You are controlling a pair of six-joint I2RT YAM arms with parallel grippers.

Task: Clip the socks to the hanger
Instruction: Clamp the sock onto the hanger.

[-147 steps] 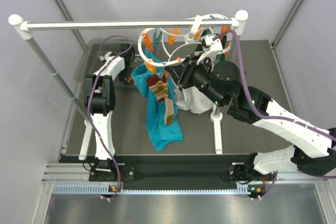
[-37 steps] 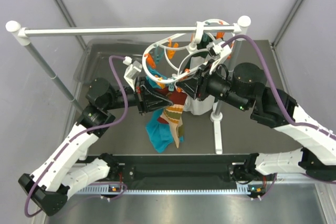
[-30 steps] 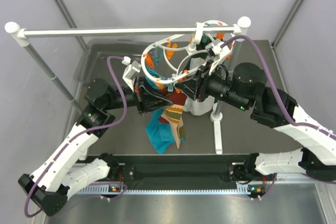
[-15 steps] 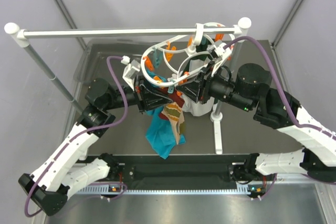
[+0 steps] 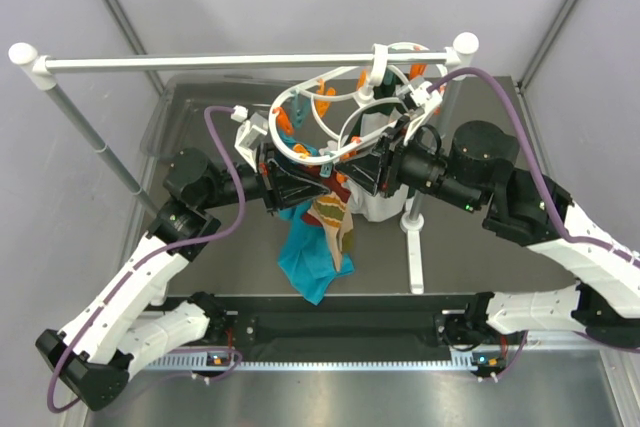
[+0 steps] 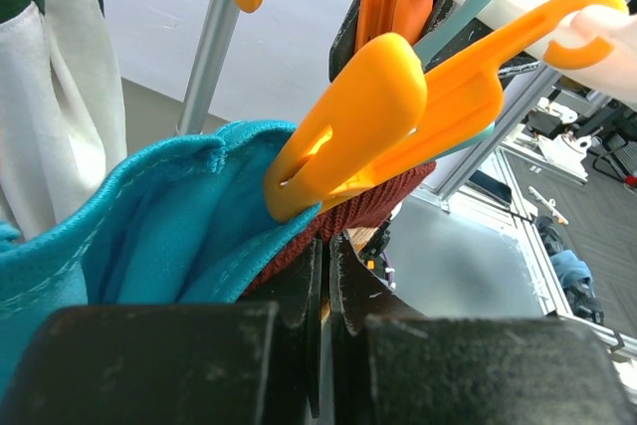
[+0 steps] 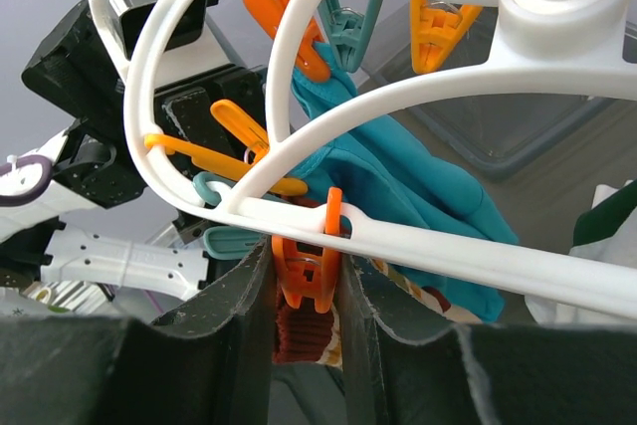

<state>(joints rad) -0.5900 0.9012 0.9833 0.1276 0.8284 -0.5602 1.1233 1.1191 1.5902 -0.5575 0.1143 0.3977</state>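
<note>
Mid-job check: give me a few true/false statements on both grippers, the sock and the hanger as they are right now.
1. The right gripper squeezes an orange clip on the hanger from both sides. True.
2. The hanger hangs clear of the white rail. False: its hook sits over the rail.
3. The left gripper is shut on dark red fabric of the sock. True.
4. Every clip on the hanger is orange. False: some are teal clips.

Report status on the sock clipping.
Left gripper shut on sock. Right gripper shut on orange clip on hanger. Teal cloth bunched against sock.
</note>
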